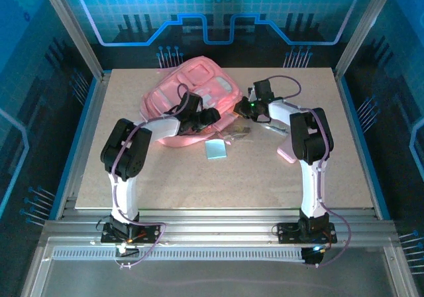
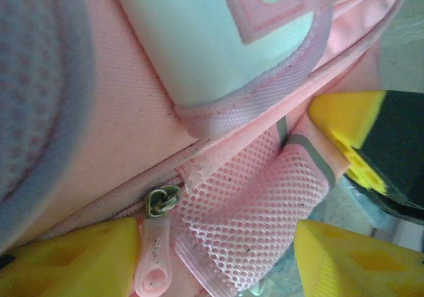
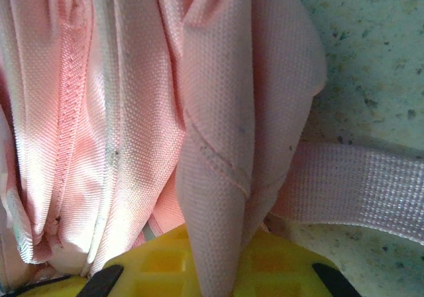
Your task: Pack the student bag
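The student bag [image 1: 192, 88], pink with pale patches, lies at the back middle of the table. My left gripper [image 1: 207, 117] is at its near edge. In the left wrist view its yellow fingers [image 2: 66, 257] stand open on either side of the bag's pink mesh side pocket [image 2: 245, 204], and a pink zipper pull [image 2: 154, 260] lies against the left finger. My right gripper [image 1: 242, 107] is at the bag's right end. It [image 3: 228, 270] is shut on a fold of the bag's pink fabric [image 3: 218, 144]. A pink strap [image 3: 371, 191] runs off to the right over the table.
A pale blue square pad [image 1: 215, 150] lies just in front of the bag. Small items [image 1: 236, 134] sit beside it, a pen [image 1: 275, 128] lies further right and a pink flat thing [image 1: 286, 154] lies by the right arm. The right gripper's yellow and black finger [image 2: 371, 144] stands close to my left gripper.
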Robot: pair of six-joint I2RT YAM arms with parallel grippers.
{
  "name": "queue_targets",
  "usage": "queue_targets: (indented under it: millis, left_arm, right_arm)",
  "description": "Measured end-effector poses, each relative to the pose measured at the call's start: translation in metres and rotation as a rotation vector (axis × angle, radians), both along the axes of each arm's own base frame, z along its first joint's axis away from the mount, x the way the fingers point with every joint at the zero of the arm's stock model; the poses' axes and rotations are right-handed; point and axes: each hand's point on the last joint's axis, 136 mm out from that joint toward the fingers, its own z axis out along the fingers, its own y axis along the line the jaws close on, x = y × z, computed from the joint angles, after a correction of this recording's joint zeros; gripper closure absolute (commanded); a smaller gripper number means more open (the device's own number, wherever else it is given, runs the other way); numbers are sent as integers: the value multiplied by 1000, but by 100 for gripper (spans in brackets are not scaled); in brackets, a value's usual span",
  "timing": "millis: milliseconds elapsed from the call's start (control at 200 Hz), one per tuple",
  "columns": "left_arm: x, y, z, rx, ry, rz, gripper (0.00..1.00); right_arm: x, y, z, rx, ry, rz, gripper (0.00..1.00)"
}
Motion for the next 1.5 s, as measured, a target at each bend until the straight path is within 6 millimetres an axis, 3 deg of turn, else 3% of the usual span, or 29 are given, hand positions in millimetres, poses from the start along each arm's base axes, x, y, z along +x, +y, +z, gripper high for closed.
queue_targets:
  millis: [165,390,580,660,986,1211,1501]
  left_arm:
    - [-1,7,-11,152,39,-34,56]
    - [0,14,-19,248,78,-58,63]
    - [0,19,-24,311,115,-74,85]
    - [-1,24,-27,349,120,-80,100]
    - [-3,29,-22,417,110,-137,100]
    - [-12,44,-17,525,129,-197,100]
    - [-49,89,-16,633,236,-231,100]
  right_arm:
    - [0,1,0,1,1,1,89]
    - [-1,4,0,0,2,2,90]
    - [-1,4,0,3,5,-2,90]
    - [-1,4,1,4,4,-3,90]
    - [1,7,3,4,18,-7,95]
    - [2,9,7,-16,34,-14,100]
    - [10,7,7,-50,54,-31,100]
